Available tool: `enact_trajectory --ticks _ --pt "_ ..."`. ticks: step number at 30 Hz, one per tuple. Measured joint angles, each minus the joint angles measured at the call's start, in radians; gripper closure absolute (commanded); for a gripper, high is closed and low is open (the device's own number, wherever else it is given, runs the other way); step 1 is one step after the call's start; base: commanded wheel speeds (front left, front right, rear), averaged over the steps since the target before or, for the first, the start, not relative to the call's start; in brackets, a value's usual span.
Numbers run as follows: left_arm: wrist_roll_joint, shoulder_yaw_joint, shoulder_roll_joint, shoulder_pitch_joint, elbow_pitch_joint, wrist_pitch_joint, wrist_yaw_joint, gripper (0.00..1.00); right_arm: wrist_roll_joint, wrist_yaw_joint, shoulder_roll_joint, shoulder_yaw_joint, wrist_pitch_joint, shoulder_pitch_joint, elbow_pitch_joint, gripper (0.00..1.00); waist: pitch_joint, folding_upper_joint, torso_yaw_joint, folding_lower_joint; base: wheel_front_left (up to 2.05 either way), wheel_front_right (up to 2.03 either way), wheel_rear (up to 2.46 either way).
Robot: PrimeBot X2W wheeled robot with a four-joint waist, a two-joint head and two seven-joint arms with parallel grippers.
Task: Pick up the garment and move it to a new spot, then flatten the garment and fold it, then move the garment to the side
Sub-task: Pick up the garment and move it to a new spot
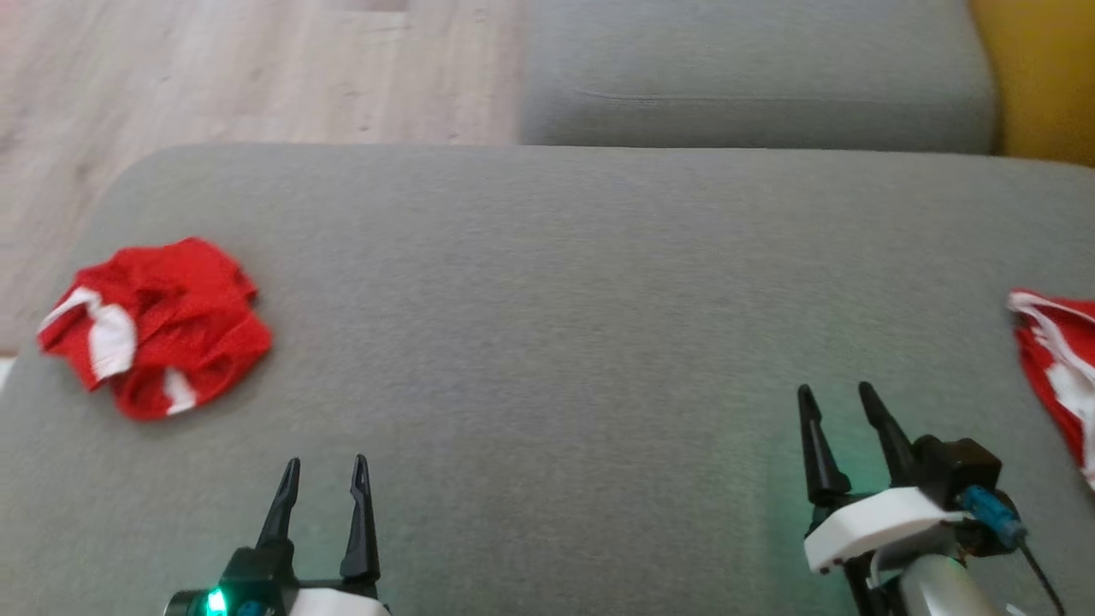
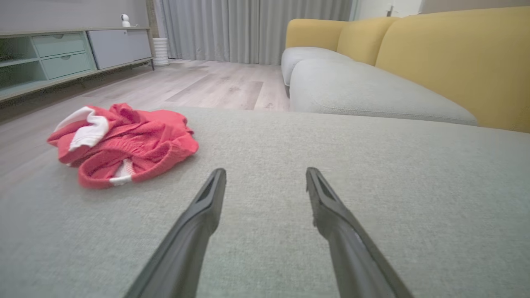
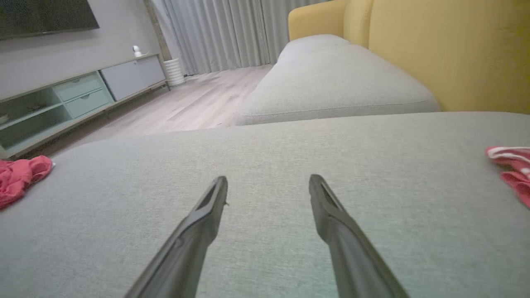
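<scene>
Lying crumpled near the left edge of the grey fabric sofa cushion (image 1: pixel 556 299) is the red fabric garment with white trim (image 1: pixel 154 329). Another red-and-white cloth (image 1: pixel 1061 376) sits at its right edge. Near the front edge, the left gripper (image 1: pixel 325 466) and right gripper (image 1: pixel 837 392) stand spread and empty, apart from both.

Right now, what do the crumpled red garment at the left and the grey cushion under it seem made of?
Crumpled red garment: soft matte knit, possibly sports mesh, judging by its dimpled surface and limp folds; white trim. Grey cushion: matte woven upholstery, going by its fine flecked grain.
</scene>
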Motion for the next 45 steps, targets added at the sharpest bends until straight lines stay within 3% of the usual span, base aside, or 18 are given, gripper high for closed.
enact_trajectory --ticks 17,22,26,34,38,39,45 --pt "-0.006 0.120 0.000 0.049 0.002 0.000 0.001 0.00 0.042 0.000 0.000 0.175 0.000 -0.011 0.008 0.00 0.026 0.0000 0.349 0.0000 0.00 0.00 0.00" --pt "-0.037 0.169 0.001 0.068 -0.005 0.000 0.001 0.00 0.055 0.000 0.000 0.221 0.000 -0.030 0.016 0.00 0.033 0.0000 0.413 -0.0001 0.00 0.00 0.00" --pt "-0.062 0.174 0.000 0.072 -0.007 0.000 -0.003 0.00 0.055 0.000 0.000 0.225 0.000 -0.047 0.030 0.00 0.047 0.0000 0.419 0.0000 0.00 0.00 0.00" --pt "-0.149 0.229 -0.002 -0.006 0.024 0.000 -0.086 0.00 0.030 0.000 0.000 0.205 0.000 -0.051 0.031 0.00 0.093 0.0000 0.400 0.0000 0.00 0.00 0.00" --pt "-0.150 0.285 0.015 -0.163 0.040 0.000 -0.127 0.00 -0.003 0.000 -0.001 0.184 0.000 -0.081 0.014 0.00 0.144 0.0000 0.376 0.0000 0.00 0.00 0.00" --pt "-0.151 0.301 0.044 -0.248 0.061 0.000 -0.144 0.00 -0.017 0.000 -0.001 0.182 0.000 -0.105 0.000 0.00 0.173 0.0000 0.362 0.0001 0.00 0.00 0.00" --pt "-0.163 0.291 0.113 -0.460 0.144 0.000 -0.167 0.00 -0.053 0.000 -0.018 0.176 0.000 -0.159 -0.053 0.00 0.265 0.0000 0.313 0.0002 0.00 0.00 0.00"
